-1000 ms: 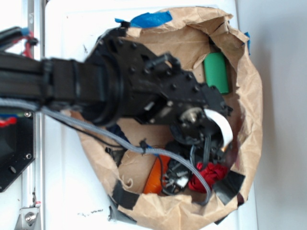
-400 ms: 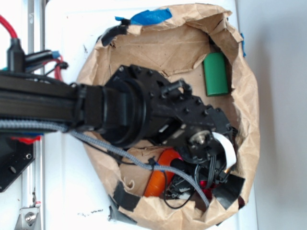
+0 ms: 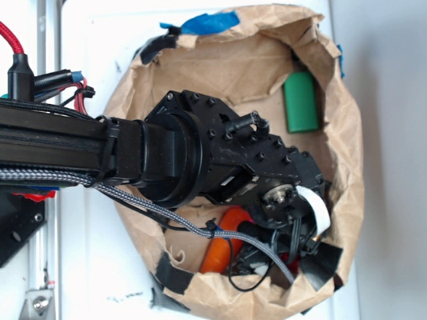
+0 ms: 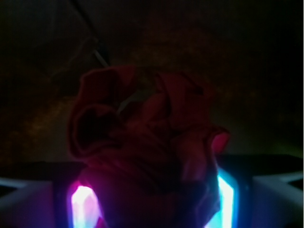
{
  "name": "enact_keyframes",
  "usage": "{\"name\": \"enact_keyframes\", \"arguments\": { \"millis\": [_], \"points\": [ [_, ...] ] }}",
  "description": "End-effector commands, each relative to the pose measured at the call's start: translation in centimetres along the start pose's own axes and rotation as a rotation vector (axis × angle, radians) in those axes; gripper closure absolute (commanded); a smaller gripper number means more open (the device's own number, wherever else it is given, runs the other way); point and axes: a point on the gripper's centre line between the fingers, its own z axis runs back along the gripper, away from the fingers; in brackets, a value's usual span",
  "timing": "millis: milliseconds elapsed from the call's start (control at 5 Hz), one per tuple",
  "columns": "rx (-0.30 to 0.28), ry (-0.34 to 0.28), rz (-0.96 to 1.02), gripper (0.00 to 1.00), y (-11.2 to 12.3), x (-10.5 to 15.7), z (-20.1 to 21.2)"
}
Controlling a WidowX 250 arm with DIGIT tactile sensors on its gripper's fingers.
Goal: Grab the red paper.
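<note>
So from the left in the exterior view, the black arm (image 3: 100,157) comes in with a grey braided cable (image 3: 133,200) hanging under it, reaching over a crumpled brown paper bag (image 3: 347,133) laid open on the white table (image 3: 93,60). It covers most of the bag's middle. Under the wrist there's an orange carrot (image 3: 223,240), half hidden by cables. Top right in the bag is a green cylinder (image 3: 300,102), out in the open.

The tool (image 4: 149,204) is down in the bag's lower right corner, basically invisible from outside. The wrist view is really dark, but the red paper (image 4: 147,156) sits right between the two glowing fingers (image 4: 83,204), which look pressed against its sides, so closed on it. Only a tiny red sliver (image 3: 288,257) shows from outside.
</note>
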Motion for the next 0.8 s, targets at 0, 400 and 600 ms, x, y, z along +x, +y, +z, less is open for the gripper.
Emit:
{"name": "enact_keyframes", "arguments": {
  "millis": [0,400,600],
  "points": [
    [0.014,-0.076,0.222,1.0,0.4,-0.8,9.1],
    [0.061,0.122,0.6,1.0,0.2,-3.0,13.9],
    [0.105,0.235,0.699,1.0,0.4,-2.5,14.5]
  ]
}}
